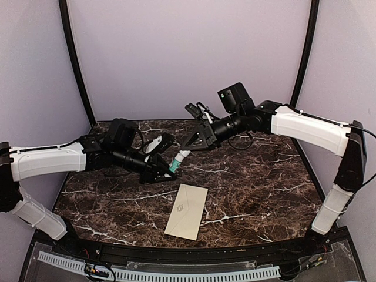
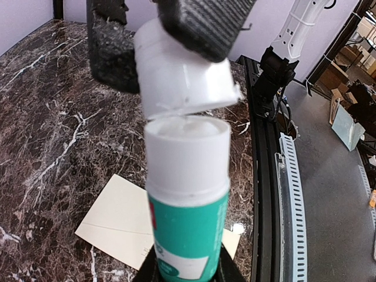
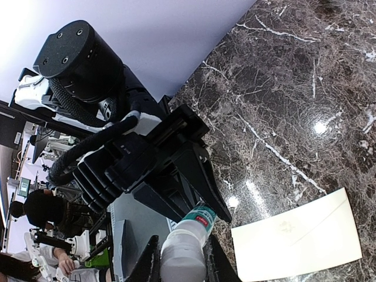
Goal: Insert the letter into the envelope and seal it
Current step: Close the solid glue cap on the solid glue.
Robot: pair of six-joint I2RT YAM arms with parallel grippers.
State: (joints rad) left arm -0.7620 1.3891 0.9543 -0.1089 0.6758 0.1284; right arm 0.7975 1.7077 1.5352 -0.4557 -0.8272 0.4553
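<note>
Claws: my left claw (image 1: 165,171) and my right claw (image 3: 181,261) are both squeezed tight on something. They meet in the air over the table (image 1: 264,176).
Envelope (image 1: 187,210): this is closest to me. It is pale cream and lies flat on the table. It is a bit crooked. A small faint mark faces up. It sits well apart from both claws, and no claw touches it.
Left claw: it pinches the bottom part of the glue stick (image 2: 187,200). Its two fingers are only a little way apart, with the stick between them.
Glue stick: green and white, held up off the table, pointing at the other claw. Its top is open and I can see white glue inside.
Cap (image 2: 185,76): white and tipped to one side, right at the open top of the stick. I cannot tell if it touches the stick.
Right claw: it grips the cap, one black finger on each side. The fingers are just as far apart as the cap is wide.
Table: dark stone with thin white lines.
Walls (image 1: 188,53): plain pale purple, behind it all.
</note>
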